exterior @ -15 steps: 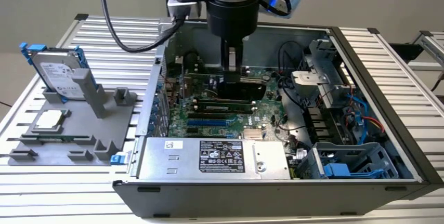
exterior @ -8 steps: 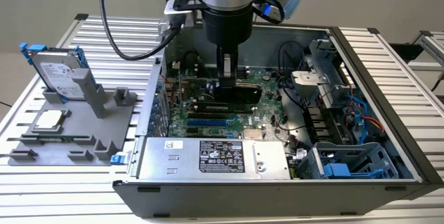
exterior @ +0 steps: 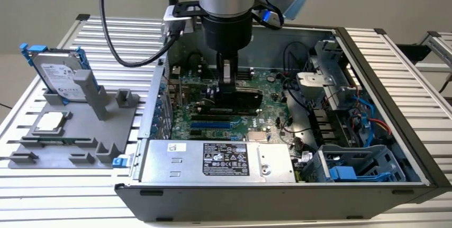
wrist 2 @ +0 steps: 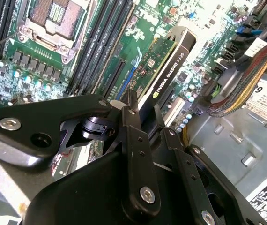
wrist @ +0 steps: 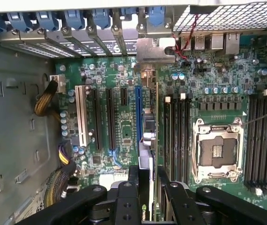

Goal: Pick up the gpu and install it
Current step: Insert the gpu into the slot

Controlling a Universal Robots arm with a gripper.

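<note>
While pinching the gpu, the pincer apparently stands it on the motherboard.

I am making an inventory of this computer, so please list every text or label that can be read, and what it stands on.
gpu: white lettering along the black shroud, a maker's name and model, legible in the second wrist view but not quoted here.
Power supply: black-and-white label, print too small to read.
Hard drive: white label, print too small to read.
Motherboard: white markings, too small to read.
</note>
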